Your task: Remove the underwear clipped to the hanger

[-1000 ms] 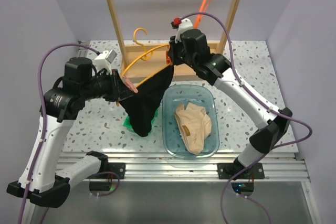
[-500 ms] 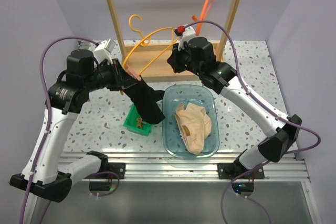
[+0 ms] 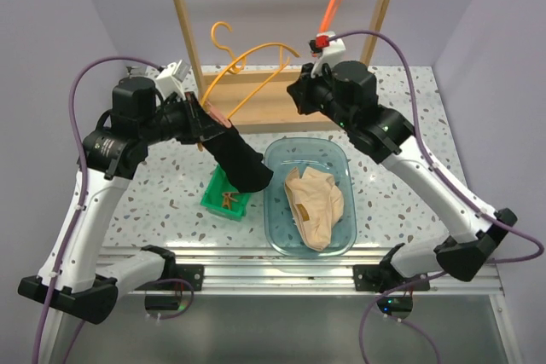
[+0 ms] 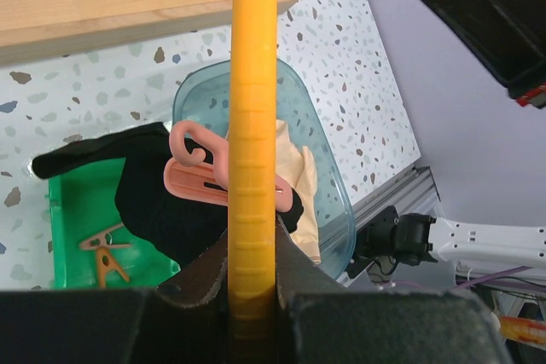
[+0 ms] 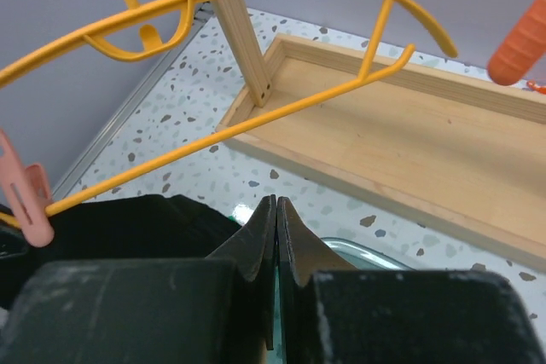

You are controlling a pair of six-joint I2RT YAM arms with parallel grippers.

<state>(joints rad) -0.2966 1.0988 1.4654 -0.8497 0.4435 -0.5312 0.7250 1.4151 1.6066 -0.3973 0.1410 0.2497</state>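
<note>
The left gripper holds a yellow hanger, black underwear dangling over a green bin.

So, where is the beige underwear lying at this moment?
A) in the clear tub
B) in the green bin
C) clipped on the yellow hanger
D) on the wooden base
A: the beige underwear lies crumpled inside the clear tub, not in the green bin beside it.
</note>
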